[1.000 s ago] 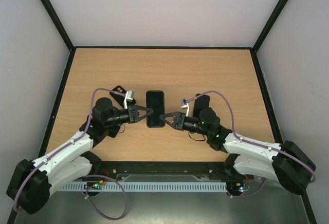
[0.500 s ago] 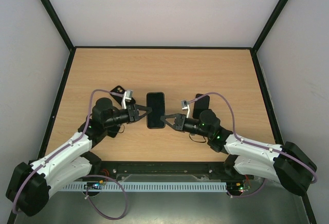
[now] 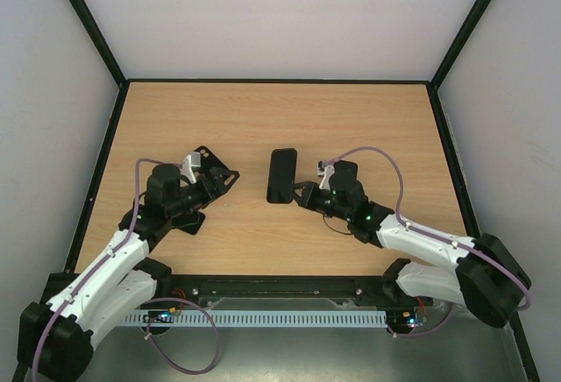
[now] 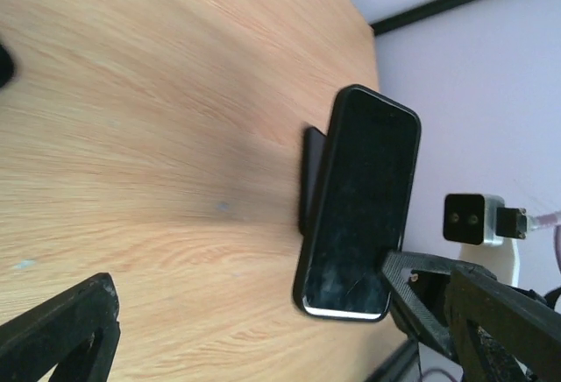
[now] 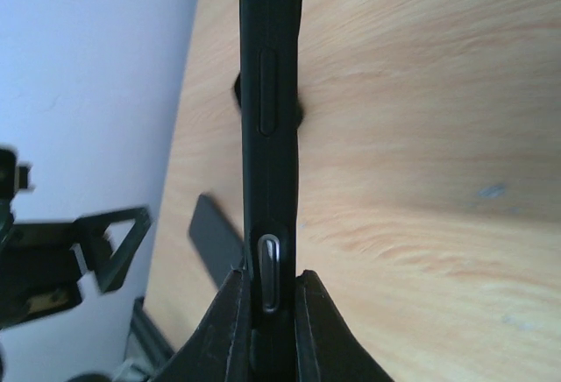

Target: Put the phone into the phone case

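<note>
The phone [image 3: 281,174] is a black slab held off the table at mid-table, tilted on edge. A black case wraps its rim [image 5: 270,93], with a cut-out round a silver side button. Its dark screen [image 4: 364,198] faces the left wrist camera. My right gripper [image 3: 298,194] is shut on the phone's lower end, one finger pressed to each face [image 5: 267,299]. My left gripper [image 3: 221,170] stands wide open, left of the phone and apart from it, with nothing between its fingers [image 4: 289,347].
A black flat thing [image 3: 201,152] lies under the left gripper's far finger. Another black flat thing [image 3: 344,172] lies behind the right wrist and shows behind the phone [image 4: 308,172]. A black frame [image 3: 105,137] borders the wooden table [image 3: 280,119], with walls beyond it.
The left gripper has opened and drawn back to the left, away from the phone. The right gripper has closed on the phone's lower end and lowered it.
</note>
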`<state>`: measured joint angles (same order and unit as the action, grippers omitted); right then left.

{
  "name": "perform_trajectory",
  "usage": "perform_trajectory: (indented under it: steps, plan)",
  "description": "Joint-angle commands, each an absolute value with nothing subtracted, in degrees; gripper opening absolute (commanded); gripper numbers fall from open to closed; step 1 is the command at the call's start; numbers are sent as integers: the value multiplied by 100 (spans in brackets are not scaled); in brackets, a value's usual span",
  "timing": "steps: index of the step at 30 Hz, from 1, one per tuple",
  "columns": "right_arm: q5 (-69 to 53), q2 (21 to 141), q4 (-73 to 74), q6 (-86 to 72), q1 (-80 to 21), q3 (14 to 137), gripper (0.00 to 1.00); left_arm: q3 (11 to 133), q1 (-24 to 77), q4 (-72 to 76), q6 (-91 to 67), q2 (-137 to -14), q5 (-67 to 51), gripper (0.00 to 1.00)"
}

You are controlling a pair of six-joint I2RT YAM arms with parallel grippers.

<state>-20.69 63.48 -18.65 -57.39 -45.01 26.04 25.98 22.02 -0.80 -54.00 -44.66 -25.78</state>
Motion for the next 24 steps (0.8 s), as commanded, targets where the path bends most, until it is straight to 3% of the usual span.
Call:
perform_trajectory:
  steps: [1, 13, 24]
  plan:
    - [-2109, 6844, -2100, -5464, -3990, 2949, 2, 2553, 1676, -828, -5343, -4421, -2505, 100]
    - [-2856, 8470, -2467, -5722, -2626, 3124, 2, 2327, 577, -1807, -5505, -4105, -2033, 100]
    - [-3193, 9306, -2668, -5716, -2452, 3307, 3, 2609, 261, -2835, -5861, -4283, -869, 99]
